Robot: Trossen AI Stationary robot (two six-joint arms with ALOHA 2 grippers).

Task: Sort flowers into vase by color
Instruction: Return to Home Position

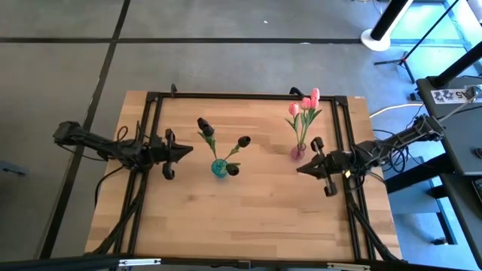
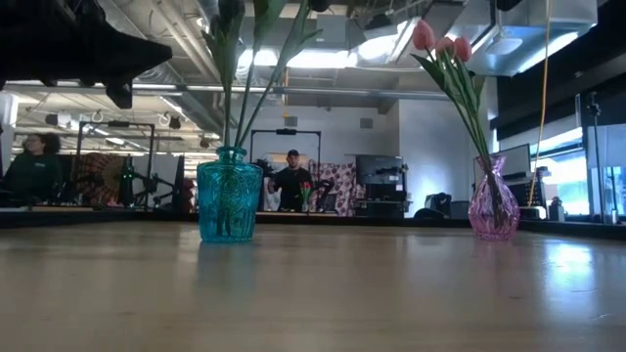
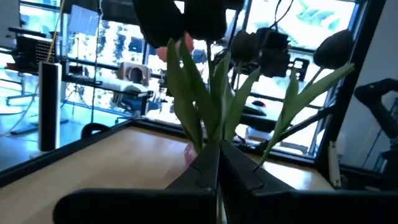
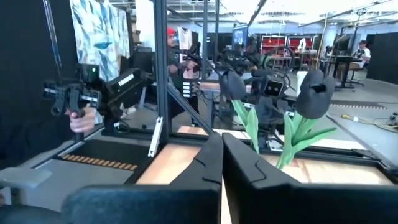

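Note:
A teal vase stands mid-table and holds four black-headed tulips by their stems. A pink vase farther right holds three pink tulips. My left gripper hovers shut just left of the teal vase, pointing at it, with the black tulips ahead. My right gripper hovers shut beside the pink vase, on its near side, pointing left toward the black tulips.
A black metal frame borders the wooden table at its far, left and right sides. Bare wood lies on the near half. People sit in the room beyond the far edge.

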